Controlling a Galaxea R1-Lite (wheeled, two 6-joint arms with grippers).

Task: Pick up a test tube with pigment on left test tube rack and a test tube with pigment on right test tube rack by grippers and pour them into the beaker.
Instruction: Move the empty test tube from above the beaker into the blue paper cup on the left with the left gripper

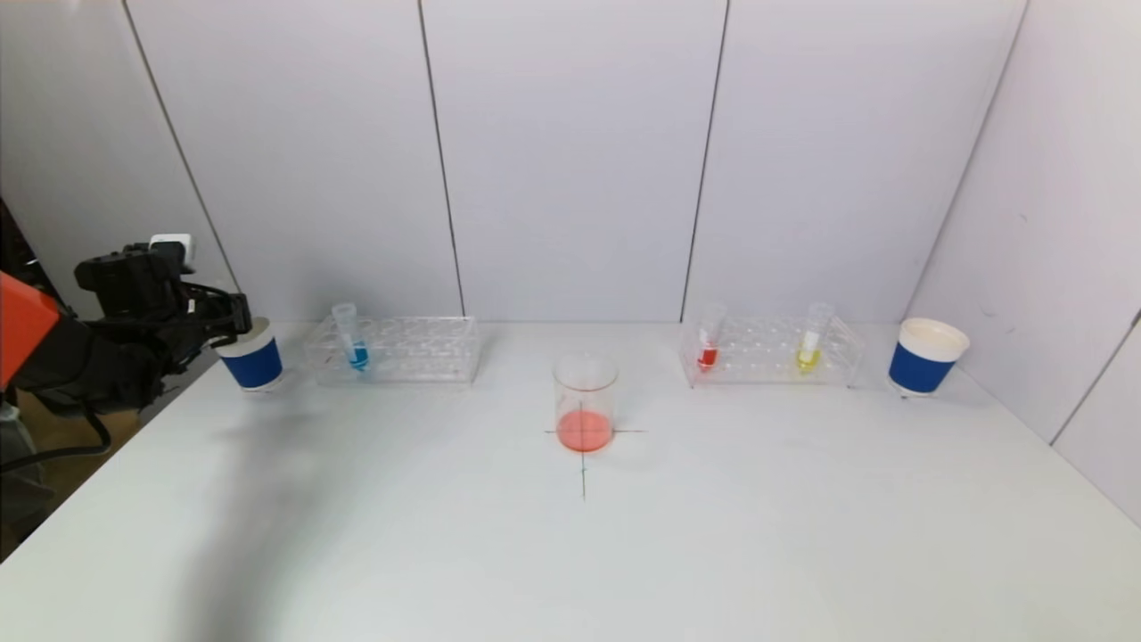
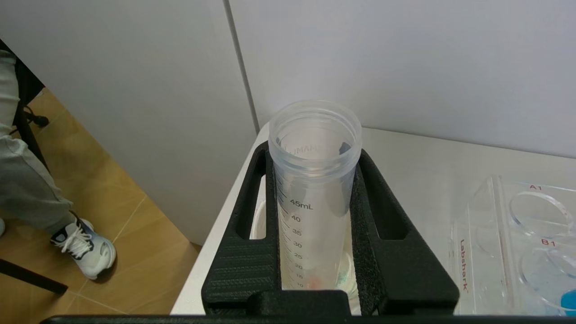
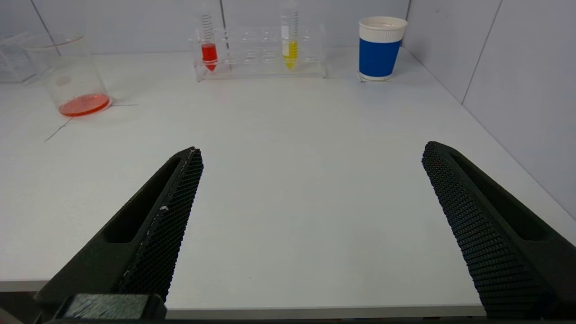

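Note:
My left gripper (image 2: 315,153) is shut on a clear, nearly empty test tube (image 2: 310,216) with only a faint trace at its bottom. It holds the tube upright over the left blue cup (image 1: 252,358); the gripper also shows in the head view (image 1: 233,323). The left rack (image 1: 397,349) holds a tube with blue pigment (image 1: 356,343). The right rack (image 1: 771,352) holds a red tube (image 1: 709,343) and a yellow tube (image 1: 811,343). The beaker (image 1: 585,403) at the table's middle has red-orange liquid in its bottom. My right gripper (image 3: 310,150) is open and empty above the table's front edge.
A second blue cup (image 1: 924,357) stands right of the right rack. White walls close the back and right. The table's left edge drops to the floor, where a person's leg and shoe (image 2: 85,249) show.

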